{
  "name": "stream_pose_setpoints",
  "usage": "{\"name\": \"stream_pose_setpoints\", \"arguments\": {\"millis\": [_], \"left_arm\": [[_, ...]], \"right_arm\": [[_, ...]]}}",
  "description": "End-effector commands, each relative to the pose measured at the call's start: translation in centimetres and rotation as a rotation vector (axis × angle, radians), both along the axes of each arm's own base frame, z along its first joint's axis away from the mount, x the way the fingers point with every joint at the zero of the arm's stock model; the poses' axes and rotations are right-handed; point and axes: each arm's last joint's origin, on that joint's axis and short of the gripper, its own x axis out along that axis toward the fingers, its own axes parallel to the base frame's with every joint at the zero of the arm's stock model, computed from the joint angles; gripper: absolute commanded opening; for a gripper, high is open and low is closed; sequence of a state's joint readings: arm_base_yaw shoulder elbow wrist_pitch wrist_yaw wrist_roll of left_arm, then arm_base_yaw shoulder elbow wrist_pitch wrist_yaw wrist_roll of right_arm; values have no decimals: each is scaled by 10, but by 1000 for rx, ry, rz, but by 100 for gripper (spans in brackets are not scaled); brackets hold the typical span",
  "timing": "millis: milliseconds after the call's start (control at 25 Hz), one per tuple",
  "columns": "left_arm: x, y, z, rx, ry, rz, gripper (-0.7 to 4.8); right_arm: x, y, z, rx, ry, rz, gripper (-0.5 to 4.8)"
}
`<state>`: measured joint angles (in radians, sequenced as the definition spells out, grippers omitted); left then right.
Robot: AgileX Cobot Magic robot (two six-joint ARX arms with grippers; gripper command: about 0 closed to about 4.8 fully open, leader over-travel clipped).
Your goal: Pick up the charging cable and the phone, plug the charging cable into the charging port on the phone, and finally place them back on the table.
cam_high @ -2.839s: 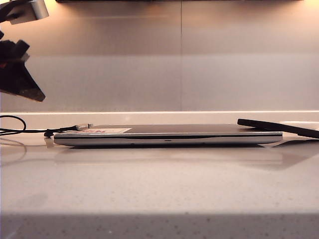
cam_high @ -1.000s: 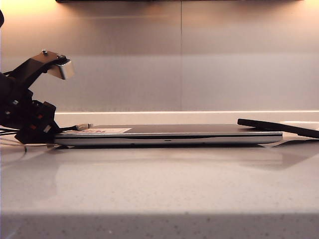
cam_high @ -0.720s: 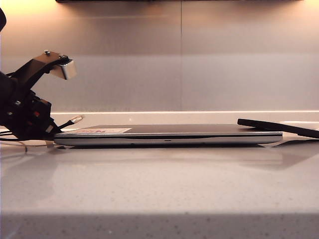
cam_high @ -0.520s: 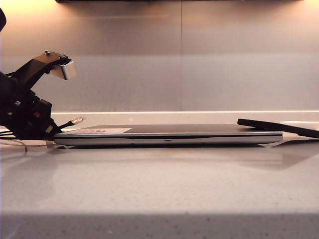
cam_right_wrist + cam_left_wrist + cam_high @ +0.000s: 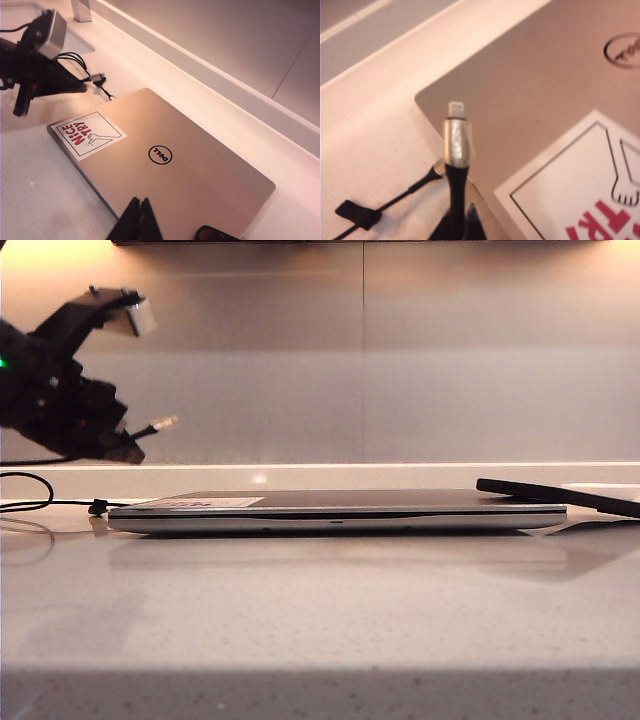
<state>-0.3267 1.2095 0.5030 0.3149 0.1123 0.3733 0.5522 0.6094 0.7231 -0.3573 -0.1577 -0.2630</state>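
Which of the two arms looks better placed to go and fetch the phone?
The right. Its pincer is shut and empty, close to the phone, while the left pincer holds the charging cable up at the laptop's far end.

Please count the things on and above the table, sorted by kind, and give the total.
Closed silver-grey laptops with a sticker: 1
Thin flat black phones: 1
Long black charging cables with a silvery plug, held by the shut left gripper: 1
Grippers, with the shut right gripper: 2
Total: 5

wall point(image 5: 450, 360): grey panels (one vertical seam) | light: warm, top left | ledge point(image 5: 400, 476): white
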Motion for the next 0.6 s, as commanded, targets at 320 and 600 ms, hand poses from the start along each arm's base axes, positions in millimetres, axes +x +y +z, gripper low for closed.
{"name": "stream_pose_setpoints", "arguments": {"millis": [320,600], "left_arm": [[-17,-13,28,-262,9,6,-6],[-32,-38,30,-353,76,-85,-6]], "right_arm": [[3,-4,4,199,111,-228,-5],[16,-14,-10,409,386,-456,-5]]}}
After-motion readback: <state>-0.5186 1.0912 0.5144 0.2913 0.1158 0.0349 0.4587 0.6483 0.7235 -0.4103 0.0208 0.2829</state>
